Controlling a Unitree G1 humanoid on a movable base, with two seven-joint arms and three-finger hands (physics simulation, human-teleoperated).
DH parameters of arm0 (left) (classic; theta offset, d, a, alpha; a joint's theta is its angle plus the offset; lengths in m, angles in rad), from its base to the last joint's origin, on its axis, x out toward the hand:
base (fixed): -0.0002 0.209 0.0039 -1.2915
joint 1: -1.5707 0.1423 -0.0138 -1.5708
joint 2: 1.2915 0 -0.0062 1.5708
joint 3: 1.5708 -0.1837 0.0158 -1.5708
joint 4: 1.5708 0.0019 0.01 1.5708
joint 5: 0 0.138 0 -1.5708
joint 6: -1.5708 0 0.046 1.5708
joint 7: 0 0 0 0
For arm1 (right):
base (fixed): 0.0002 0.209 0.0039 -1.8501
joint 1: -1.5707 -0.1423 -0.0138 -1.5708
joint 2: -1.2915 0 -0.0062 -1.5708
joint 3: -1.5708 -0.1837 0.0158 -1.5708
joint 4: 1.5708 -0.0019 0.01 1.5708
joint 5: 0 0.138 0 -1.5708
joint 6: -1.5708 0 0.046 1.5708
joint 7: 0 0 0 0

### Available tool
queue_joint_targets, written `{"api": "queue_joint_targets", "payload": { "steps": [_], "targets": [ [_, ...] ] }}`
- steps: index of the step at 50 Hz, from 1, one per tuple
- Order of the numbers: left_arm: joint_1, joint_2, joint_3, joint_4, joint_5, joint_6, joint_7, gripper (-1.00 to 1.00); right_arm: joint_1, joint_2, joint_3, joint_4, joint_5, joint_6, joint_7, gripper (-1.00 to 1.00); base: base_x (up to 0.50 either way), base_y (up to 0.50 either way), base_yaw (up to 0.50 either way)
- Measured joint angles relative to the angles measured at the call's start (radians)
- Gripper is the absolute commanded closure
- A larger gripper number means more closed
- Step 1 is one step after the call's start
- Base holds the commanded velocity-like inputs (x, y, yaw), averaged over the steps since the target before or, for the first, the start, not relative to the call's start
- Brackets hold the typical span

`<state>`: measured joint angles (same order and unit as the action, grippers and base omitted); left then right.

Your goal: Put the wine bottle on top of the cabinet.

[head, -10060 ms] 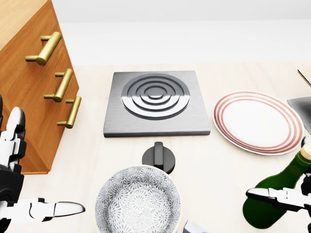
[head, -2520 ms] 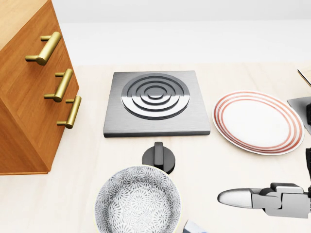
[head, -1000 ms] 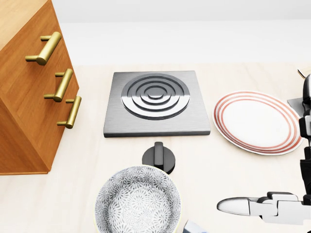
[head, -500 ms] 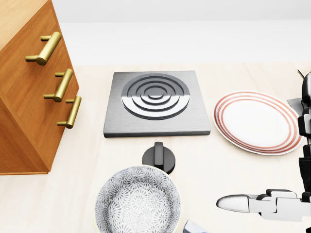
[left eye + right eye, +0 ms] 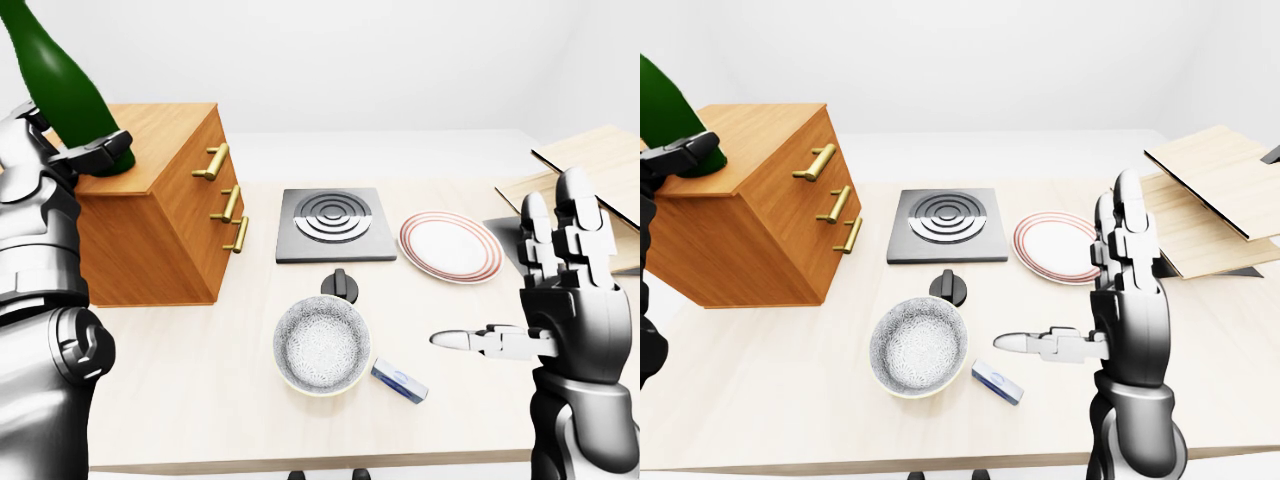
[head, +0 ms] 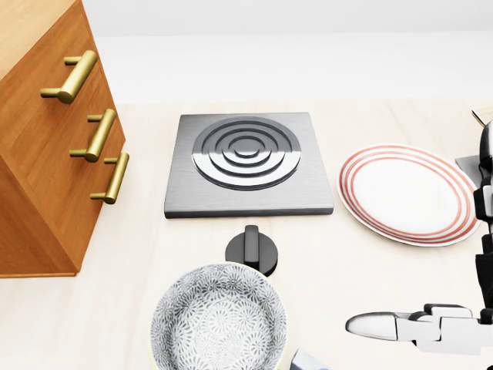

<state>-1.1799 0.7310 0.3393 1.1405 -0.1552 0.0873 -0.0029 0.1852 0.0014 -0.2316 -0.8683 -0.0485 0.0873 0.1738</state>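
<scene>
In the left-eye view the green wine bottle (image 5: 62, 85) leans to the left at the top left. Its base is at the top surface of the wooden cabinet (image 5: 160, 215), near the cabinet's left side. My left hand (image 5: 88, 152) is shut round the bottle's lower body. I cannot tell whether the base rests on the wood. My right hand (image 5: 530, 290) stands open at the right over the table, fingers up and thumb pointing left, holding nothing. The head view shows that thumb (image 6: 377, 325) at the bottom right and part of the fingers along the right edge, and no bottle.
On the pale table lie a grey hob plate (image 5: 324, 222), a black knob (image 5: 340, 286), a patterned bowl (image 5: 321, 343), a red-ringed plate (image 5: 450, 246) and a small blue-white box (image 5: 399, 380). Wooden boards (image 5: 590, 170) sit at the right. Brass drawer handles (image 5: 228, 205) stick out of the cabinet.
Ten seconds ago the bottle was at the head view's bottom right by my right hand; it has since left that view, as has my left hand. My right hand has barely moved in the last second.
</scene>
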Motion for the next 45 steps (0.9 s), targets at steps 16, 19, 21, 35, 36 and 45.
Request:
{"api": "queue_joint_targets", "payload": {
  "steps": [16,19,21,35,36,45],
  "targets": [
    [0.004,0.005,-0.007,-0.001,-0.021,0.000,-0.009,-1.00,-0.003,0.000,0.003,-0.002,-0.004,0.000,-0.001,-1.00,0.00,0.00,0.00],
    [0.005,0.006,-0.008,-0.002,-0.024,0.000,-0.010,-1.00,-0.005,-0.001,0.003,-0.002,-0.004,0.000,-0.001,-1.00,0.00,0.00,0.00],
    [0.006,0.007,-0.010,-0.003,-0.026,0.000,-0.012,-1.00,-0.007,-0.001,0.003,-0.001,-0.004,0.000,-0.002,-1.00,-0.01,0.00,0.00],
    [0.025,0.079,-0.017,-0.146,-0.057,0.000,-0.083,-1.00,-0.019,-0.004,0.015,0.025,-0.008,0.000,-0.011,-1.00,0.00,0.00,0.00],
    [0.033,0.088,-0.014,-0.185,-0.067,0.000,-0.092,-1.00,-0.019,-0.004,0.016,0.026,-0.008,0.000,-0.012,-1.00,0.00,0.00,0.00],
    [0.198,0.163,0.078,-0.685,-0.221,0.000,-0.108,-1.00,-0.012,-0.004,0.022,0.019,-0.009,0.000,-0.013,-1.00,0.00,0.00,0.00]
  ]
}}
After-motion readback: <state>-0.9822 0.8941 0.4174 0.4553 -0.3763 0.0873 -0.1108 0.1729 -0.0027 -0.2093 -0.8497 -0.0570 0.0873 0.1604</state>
